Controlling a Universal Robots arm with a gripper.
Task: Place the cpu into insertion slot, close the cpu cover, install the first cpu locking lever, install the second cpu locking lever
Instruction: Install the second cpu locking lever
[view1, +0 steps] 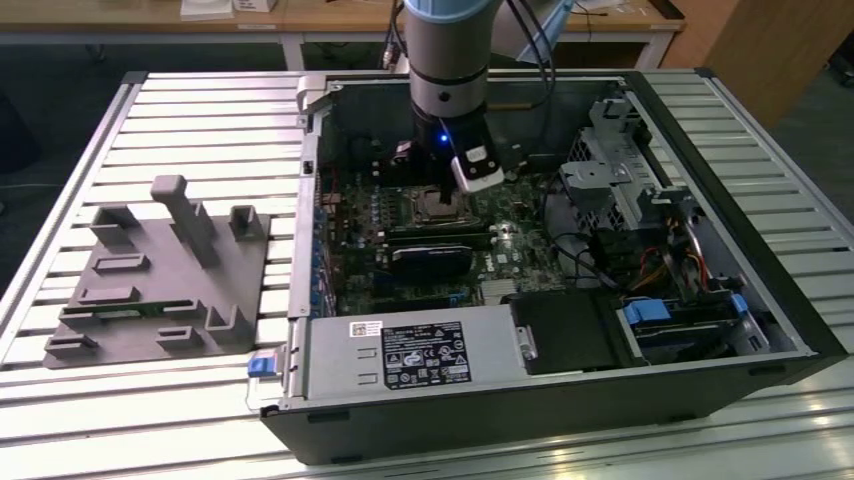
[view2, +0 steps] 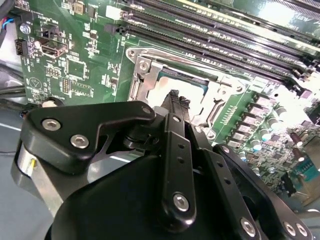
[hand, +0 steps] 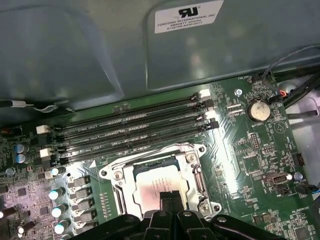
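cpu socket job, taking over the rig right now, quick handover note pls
Gripper: fingers together, tips down over the cpu at the socket; whether they touch it, I cannot tell.
Cpu: lying in the socket on the motherboard, inside the open computer case.
Cpu cover: appears lowered, framing the chip.
Done: cpu placed, cover seemingly down.
Left: locking levers; their state cannot be told here.

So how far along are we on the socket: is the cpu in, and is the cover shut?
Looks done: the cpu sits in the socket, and the cpu cover appears to lie flat around it. In hand: the gripper is right over the chip, fingertips together, holding nothing visible. Left: both locking levers, judging by the task order; I cannot tell from the wrist views whether either one is latched.
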